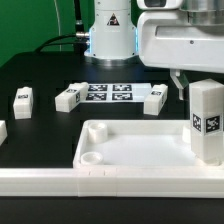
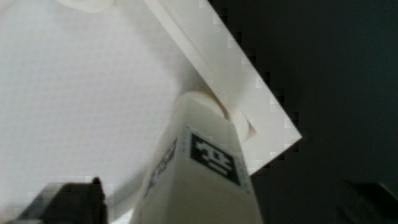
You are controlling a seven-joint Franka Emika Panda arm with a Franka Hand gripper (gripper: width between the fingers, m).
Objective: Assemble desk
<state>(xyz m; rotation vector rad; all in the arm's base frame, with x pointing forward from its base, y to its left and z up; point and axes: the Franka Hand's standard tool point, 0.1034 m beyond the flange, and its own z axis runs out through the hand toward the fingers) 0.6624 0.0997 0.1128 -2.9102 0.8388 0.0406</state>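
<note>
Black counter (image 1: 40,70), leg (image 1: 207,120) standing in top's (image 1: 130,150) 3 o'clock corner, fingers (image 2: 71,205) released; next probably grab the same leg again.

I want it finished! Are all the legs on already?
No, only one leg stands on the top; others lie on the table.

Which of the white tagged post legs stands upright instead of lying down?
The white rectangular plastic leg at the exterior view's right, standing on the white tray-like desk top's corner; the other legs lie flat on the black table.
</note>
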